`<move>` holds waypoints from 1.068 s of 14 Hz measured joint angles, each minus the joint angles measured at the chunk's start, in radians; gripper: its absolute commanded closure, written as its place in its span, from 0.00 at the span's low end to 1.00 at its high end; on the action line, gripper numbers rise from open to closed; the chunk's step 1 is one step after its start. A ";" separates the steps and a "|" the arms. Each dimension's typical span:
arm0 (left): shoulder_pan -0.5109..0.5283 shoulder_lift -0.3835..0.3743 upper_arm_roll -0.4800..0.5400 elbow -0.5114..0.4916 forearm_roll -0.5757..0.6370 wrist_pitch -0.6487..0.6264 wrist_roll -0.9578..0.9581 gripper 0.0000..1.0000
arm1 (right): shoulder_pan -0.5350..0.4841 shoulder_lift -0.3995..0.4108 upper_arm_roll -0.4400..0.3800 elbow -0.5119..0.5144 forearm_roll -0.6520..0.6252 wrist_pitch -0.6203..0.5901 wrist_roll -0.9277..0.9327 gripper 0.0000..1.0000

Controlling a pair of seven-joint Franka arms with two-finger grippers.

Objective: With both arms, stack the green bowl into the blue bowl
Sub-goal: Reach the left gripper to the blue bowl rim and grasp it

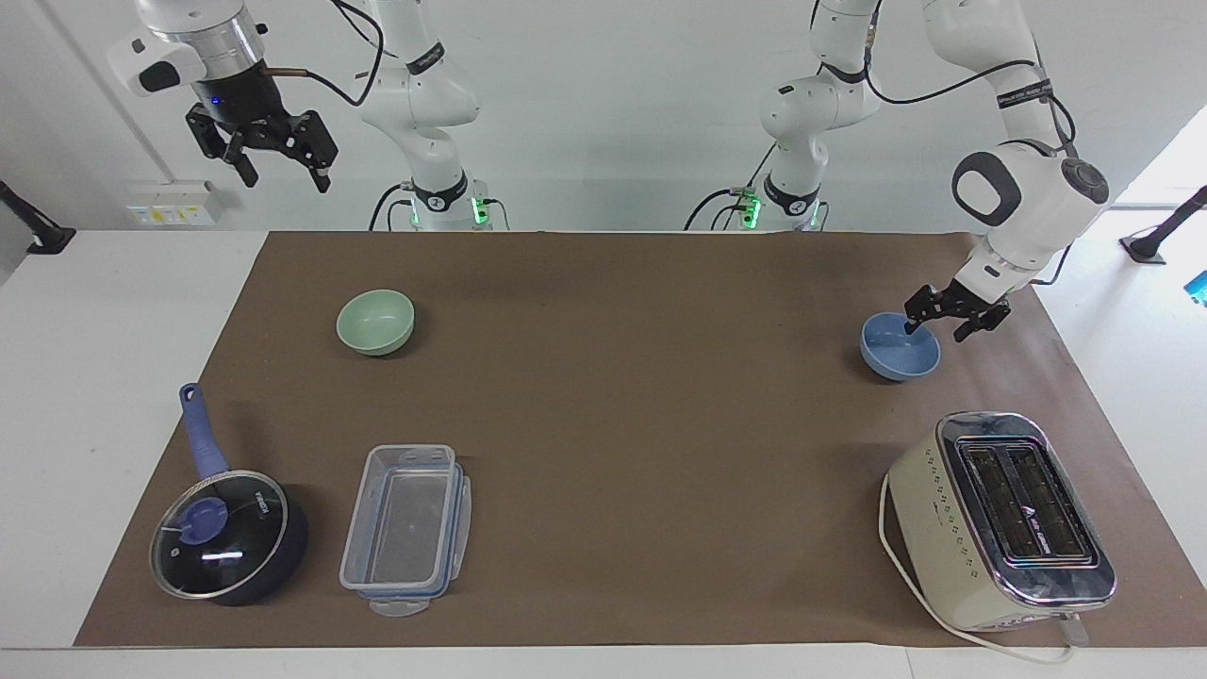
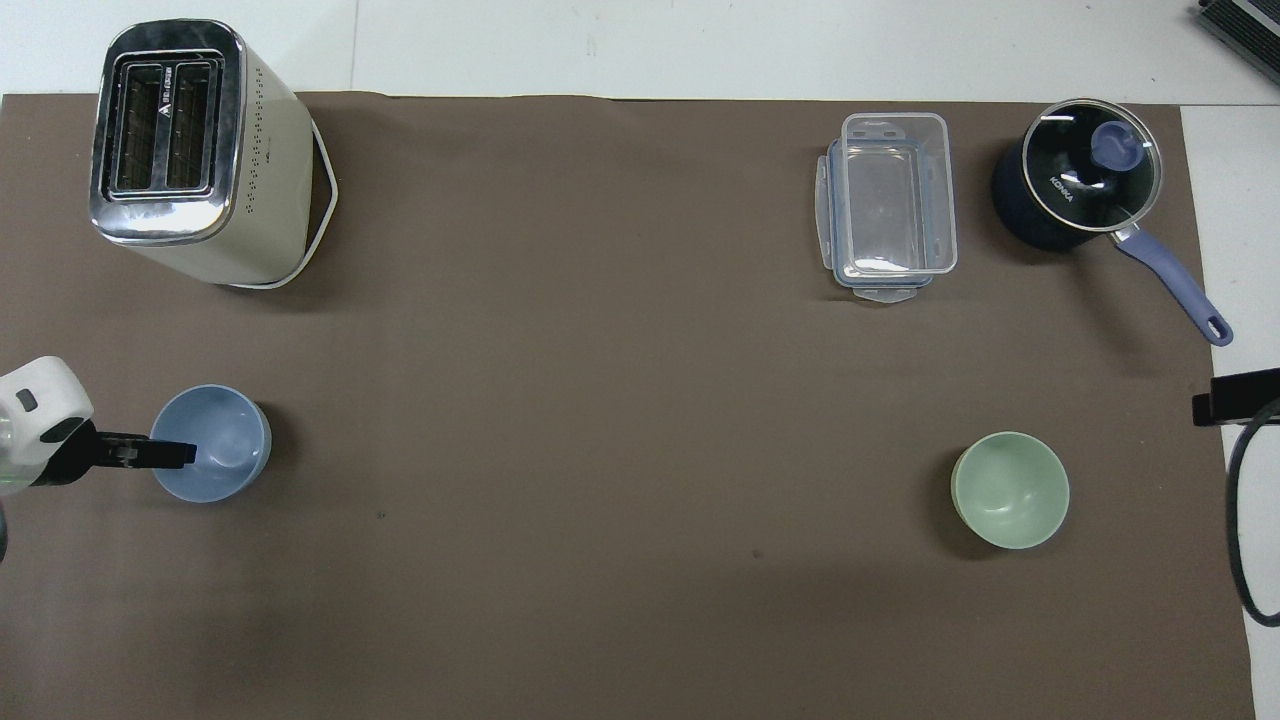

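From my station I take the toaster (image 1: pixel 1001 519) on the table (image 1: pixel 660 424) as my mark: the blue bowl (image 1: pixel 894 351) sits nearer to the robots than it, and the green bowl (image 1: pixel 375 322) is well apart from it toward the right arm's end. The left gripper (image 1: pixel 943 319) has its jaws spread astride the blue bowl's rim, one finger inside, while the right gripper (image 1: pixel 273 156) waits high with jaws open. Both bowls look light, stiff and smooth, so I'd pinch the thin rim wall squarely, since it could slip.
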 measured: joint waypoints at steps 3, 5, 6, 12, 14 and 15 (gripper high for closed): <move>0.002 0.003 0.000 -0.014 0.000 0.002 0.000 0.68 | 0.000 0.000 0.000 0.000 0.000 0.000 0.000 0.00; 0.003 0.003 0.000 -0.016 0.000 0.002 0.000 0.89 | 0.000 0.000 0.000 0.000 0.000 0.000 0.000 0.00; 0.003 0.003 0.000 -0.017 0.000 0.002 0.000 1.00 | 0.000 0.000 0.000 0.000 0.000 0.000 0.000 0.00; 0.003 0.000 -0.001 -0.018 -0.002 -0.005 0.003 1.00 | 0.000 0.000 0.000 0.000 0.000 0.000 0.000 0.00; 0.003 0.000 -0.005 -0.015 -0.002 -0.007 0.006 1.00 | 0.000 0.000 0.000 0.000 0.000 0.000 0.000 0.00; 0.003 0.000 -0.008 -0.011 -0.002 -0.010 0.006 1.00 | 0.000 0.000 0.000 -0.001 0.000 0.000 0.000 0.00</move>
